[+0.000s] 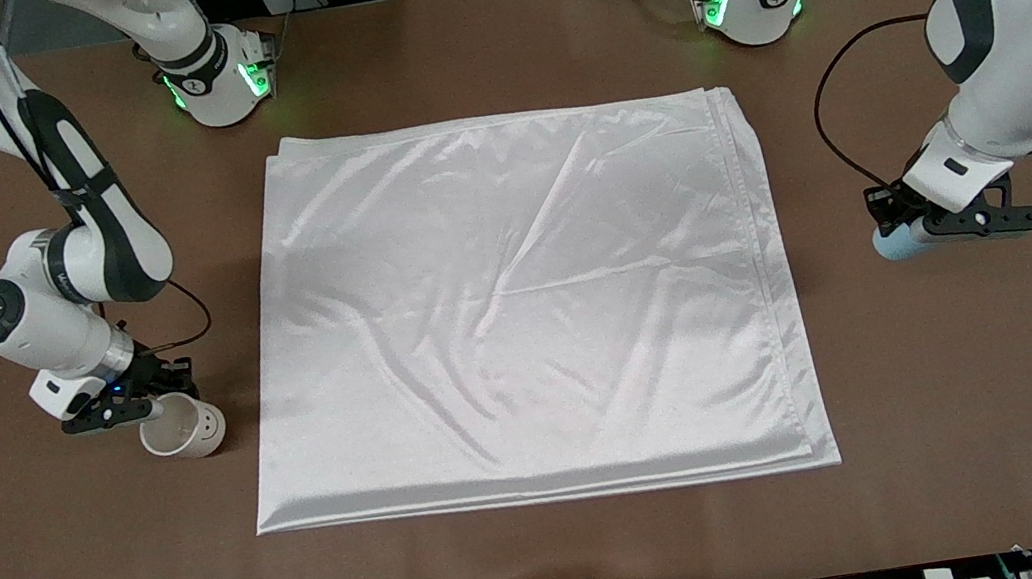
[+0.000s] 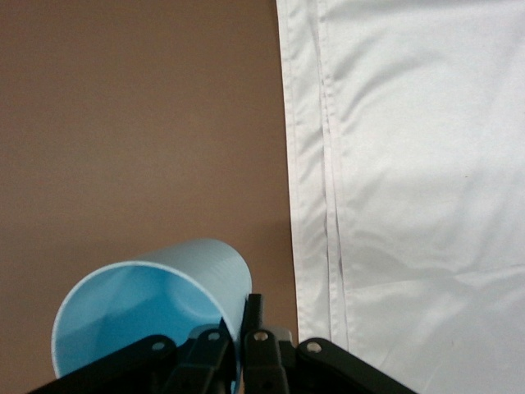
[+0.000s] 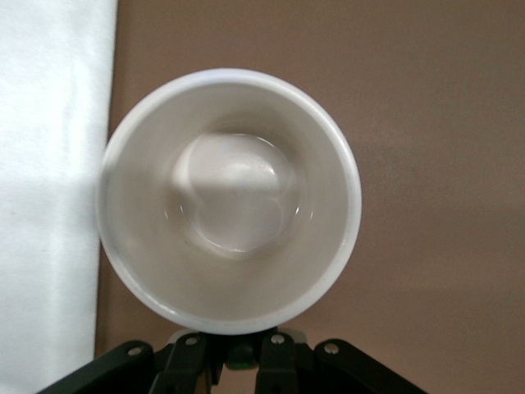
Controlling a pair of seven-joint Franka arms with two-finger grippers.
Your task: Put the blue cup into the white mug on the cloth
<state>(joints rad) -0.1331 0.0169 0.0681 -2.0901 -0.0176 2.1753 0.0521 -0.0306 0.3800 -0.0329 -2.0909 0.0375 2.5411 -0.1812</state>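
The white cloth lies spread flat in the middle of the brown table, with nothing on it. My left gripper is high over the bare table beside the cloth's edge at the left arm's end. It is shut on the wall of the blue cup, which is tipped on its side. In the left wrist view the gripper pinches the cup's rim, with the cloth alongside. My right gripper is shut on the white mug, tilted, beside the cloth's other edge. The right wrist view looks into the empty mug from my right gripper.
The cloth's folded layered edge faces the left arm's end. Bare brown table surrounds the cloth on every side. Both arm bases stand along the table edge farthest from the front camera.
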